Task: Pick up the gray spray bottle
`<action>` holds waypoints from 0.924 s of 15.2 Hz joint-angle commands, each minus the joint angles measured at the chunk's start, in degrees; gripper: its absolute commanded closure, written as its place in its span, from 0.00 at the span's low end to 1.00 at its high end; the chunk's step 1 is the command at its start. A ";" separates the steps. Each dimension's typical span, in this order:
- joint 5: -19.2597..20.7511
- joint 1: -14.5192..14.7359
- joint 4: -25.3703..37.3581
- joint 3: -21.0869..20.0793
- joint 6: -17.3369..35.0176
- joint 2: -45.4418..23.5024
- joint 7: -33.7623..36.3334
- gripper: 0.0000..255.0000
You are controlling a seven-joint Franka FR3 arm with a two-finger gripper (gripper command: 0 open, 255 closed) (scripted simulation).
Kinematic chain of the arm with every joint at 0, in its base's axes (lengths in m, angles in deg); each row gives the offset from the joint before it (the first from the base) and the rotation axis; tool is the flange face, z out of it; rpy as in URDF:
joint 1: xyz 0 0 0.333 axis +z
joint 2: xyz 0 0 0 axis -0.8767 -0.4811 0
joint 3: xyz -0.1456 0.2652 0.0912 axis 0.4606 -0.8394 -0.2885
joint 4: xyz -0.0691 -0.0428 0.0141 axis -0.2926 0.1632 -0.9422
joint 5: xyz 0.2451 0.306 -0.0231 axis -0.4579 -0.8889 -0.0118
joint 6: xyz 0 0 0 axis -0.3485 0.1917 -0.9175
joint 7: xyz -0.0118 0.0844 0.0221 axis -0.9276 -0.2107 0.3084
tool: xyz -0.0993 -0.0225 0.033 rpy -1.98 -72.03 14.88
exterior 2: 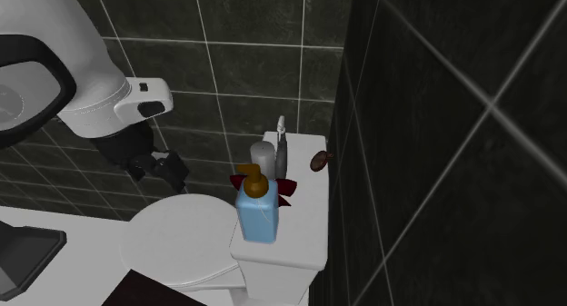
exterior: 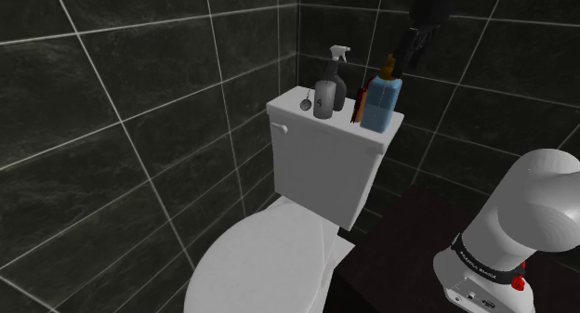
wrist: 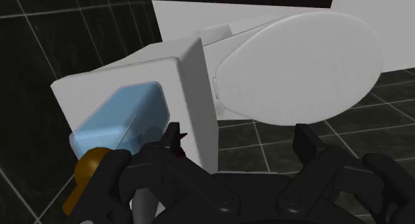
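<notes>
Wrist view: claw (wrist: 239,132) spread, empty; blue pump bottle (exterior: 325,96) on toilet tank (exterior: 316,172).

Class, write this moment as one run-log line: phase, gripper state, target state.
phase: approach | gripper: open, empty, near blue pump bottle | gray spray bottle: upright on toilet tank, untouched

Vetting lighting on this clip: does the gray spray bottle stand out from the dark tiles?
Shoulder view: dim, even light; the dark gray spray bottle nearly merges with the black wall tiles, bar its pale trigger head; the black gripper blends in too. Second exterior view: a blue soap bottle partly masks it.
</notes>
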 commanded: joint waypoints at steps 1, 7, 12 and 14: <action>0.00 0.00 0.00 0.00 0.00 0.00 0.00 0.00; 0.94 0.06 8.73 3.98 3.90 -12.79 -4.88 0.00; 0.32 0.24 18.09 7.04 5.40 -23.86 -9.13 0.00; -0.32 0.24 22.43 8.17 5.50 -28.43 -10.90 0.00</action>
